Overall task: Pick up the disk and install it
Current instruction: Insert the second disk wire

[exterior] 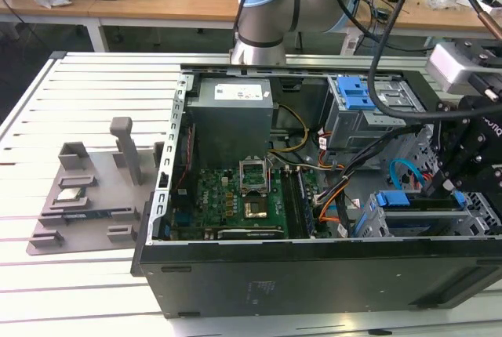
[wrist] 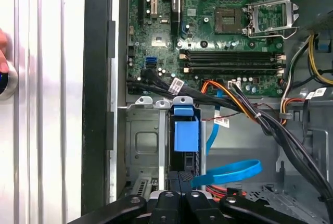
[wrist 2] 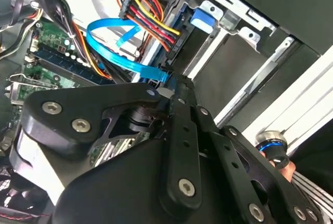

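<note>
- The gripper point(exterior: 449, 182) is seen lowered into the open computer case point(exterior: 314, 274) at the exterior view's right, above the drive bay.
- The jaws are drawn together over the disk point(wrist: 186, 146), which is seated upright in its bay beside the motherboard point(wrist: 218, 36).
- The disk is not actually clamped.

A slatted white table point(exterior: 94, 86) carries an open computer case point(exterior: 314, 274) and a grey fixture tray point(exterior: 86, 204).
</note>
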Motion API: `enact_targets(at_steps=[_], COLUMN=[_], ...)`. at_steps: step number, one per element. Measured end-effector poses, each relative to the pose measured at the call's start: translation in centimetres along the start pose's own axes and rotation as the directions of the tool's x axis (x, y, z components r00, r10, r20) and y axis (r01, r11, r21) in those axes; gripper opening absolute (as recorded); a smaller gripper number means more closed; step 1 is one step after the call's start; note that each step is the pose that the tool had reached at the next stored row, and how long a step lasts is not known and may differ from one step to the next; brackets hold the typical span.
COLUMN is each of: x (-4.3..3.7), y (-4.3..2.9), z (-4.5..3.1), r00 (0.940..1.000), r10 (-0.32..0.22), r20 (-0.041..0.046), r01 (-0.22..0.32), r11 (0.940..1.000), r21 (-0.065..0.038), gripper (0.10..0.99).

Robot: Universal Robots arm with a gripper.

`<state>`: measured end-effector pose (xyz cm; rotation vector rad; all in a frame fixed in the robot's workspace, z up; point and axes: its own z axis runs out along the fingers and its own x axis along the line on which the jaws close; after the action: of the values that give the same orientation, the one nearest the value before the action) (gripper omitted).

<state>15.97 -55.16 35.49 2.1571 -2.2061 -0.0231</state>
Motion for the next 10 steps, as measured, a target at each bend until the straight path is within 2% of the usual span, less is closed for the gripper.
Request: enact_targets(at_steps=[3,10], x=[0.02,-0.35], y=[-0.35,-0.37], z=[0.34,0.62], r00=[1.0000,1.0000], r10=[0.001,0.003], r20=[-0.0001,-0.0001], r01=[-0.001,-0.003], r11=[1.0000,1.0000], r21=[0.000,0.000], gripper=[0.102,0.102])
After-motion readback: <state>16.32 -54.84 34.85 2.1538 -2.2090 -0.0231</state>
